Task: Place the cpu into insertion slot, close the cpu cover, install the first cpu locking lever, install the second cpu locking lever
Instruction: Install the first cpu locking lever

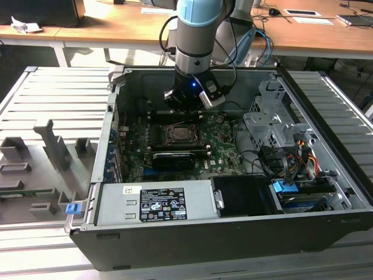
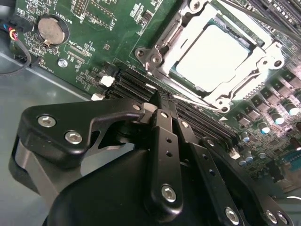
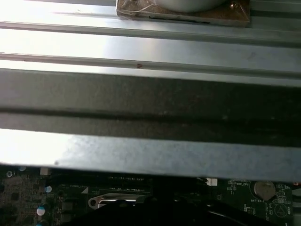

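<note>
With the cpu (image 1: 178, 135) sitting under the cpu cover (image 2: 157, 49) at the exterior view's centre, the gripper (image 2: 160, 96), jaws clenched on nothing, is hovering just beside it, probably risking scraping the black slots (image 2: 131, 84) should it descend off-line.

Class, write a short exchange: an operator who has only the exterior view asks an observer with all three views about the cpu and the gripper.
Operator: Is the cpu seated?
Observer: In the second wrist view the cpu lies flat on the motherboard, with the cpu cover down around it.
Operator: And the gripper?
Observer: The gripper is shut with nothing between its fingers, its tips near the black slots beside the cpu cover.
</note>
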Available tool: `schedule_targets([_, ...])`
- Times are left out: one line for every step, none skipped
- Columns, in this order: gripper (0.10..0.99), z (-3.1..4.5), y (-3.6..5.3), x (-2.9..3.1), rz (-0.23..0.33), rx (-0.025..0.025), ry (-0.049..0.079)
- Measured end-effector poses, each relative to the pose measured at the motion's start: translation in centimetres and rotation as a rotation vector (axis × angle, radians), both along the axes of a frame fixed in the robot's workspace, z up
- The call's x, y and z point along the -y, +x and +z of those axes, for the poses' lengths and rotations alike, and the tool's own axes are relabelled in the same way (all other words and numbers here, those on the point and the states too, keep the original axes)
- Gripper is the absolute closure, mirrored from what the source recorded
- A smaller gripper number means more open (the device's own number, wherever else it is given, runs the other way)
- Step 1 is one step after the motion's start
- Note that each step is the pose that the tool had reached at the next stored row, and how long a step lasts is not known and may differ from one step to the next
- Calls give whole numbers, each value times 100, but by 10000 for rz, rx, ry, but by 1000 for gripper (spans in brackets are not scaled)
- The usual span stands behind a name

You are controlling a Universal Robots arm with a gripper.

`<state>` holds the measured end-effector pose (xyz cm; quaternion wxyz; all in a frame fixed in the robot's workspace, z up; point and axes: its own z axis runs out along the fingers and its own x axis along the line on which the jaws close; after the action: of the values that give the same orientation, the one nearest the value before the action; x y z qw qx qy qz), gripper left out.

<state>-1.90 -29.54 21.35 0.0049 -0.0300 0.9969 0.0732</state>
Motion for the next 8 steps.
schedule_targets([980,-6,0,0,-1,0,0])
schedule_targets([980,-14,0,0,0,0,0])
schedule_targets([980,-19,1,0,1,0,-1])
schedule_targets([980,-21,1,0,2,-1,-1])
schedule_targets([980,-26,1,0,2,0,-1])
schedule_targets([980,-30,1,0,2,0,0])
schedule_targets([980,-33,1,0,2,0,0])
schedule_targets([980,-35,1,0,2,0,-1])
